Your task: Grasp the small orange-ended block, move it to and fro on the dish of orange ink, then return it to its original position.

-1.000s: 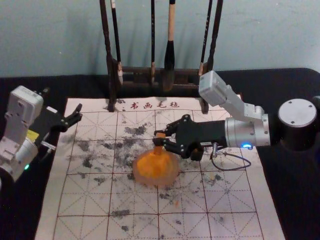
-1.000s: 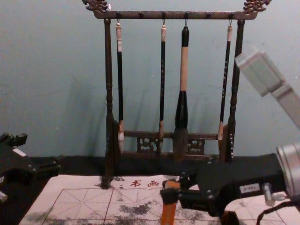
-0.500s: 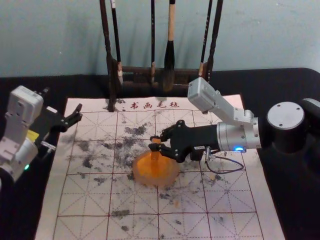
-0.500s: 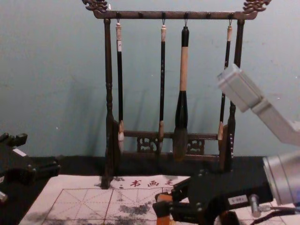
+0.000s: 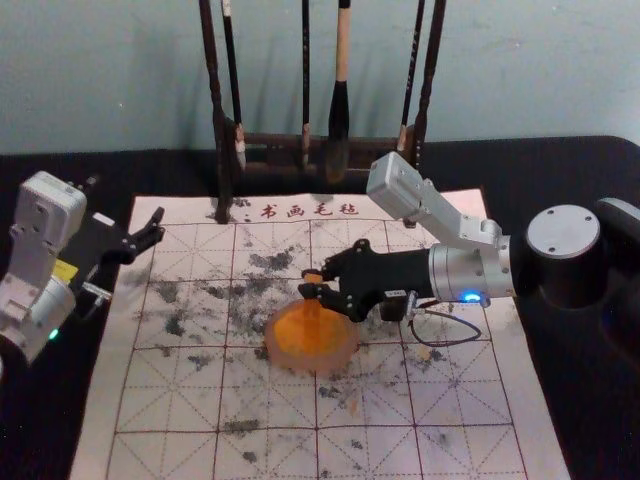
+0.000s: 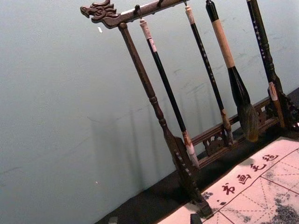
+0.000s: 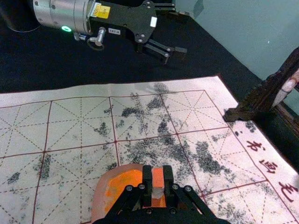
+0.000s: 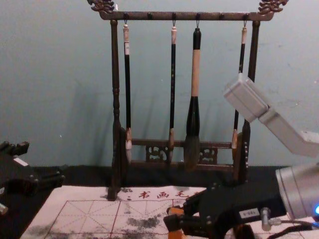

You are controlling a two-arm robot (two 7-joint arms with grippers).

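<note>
Step in hand, as we judge it: working the small block (image 5: 314,281) to and fro in the ink. The right tool (image 7: 158,176), above the middle of the desk (image 5: 60,400), is clamped on the block, which stands roughly upright over the far part of the dish (image 5: 347,355); we cannot tell how firmly its lower end presses.

Next move: short, level strokes inside the rim, then a lift clear of it and a return to the block's original spot, which we cannot identify. Too much sideways push could drag the dish.

Surroundings: marked mat (image 5: 170,405) beneath; brush rack (image 5: 222,150) near the desk's far edge. A dark object (image 5: 393,309) under the right arm may obstruct low travel. Left tool (image 7: 182,33), parked near the left edge, fingers apart.
</note>
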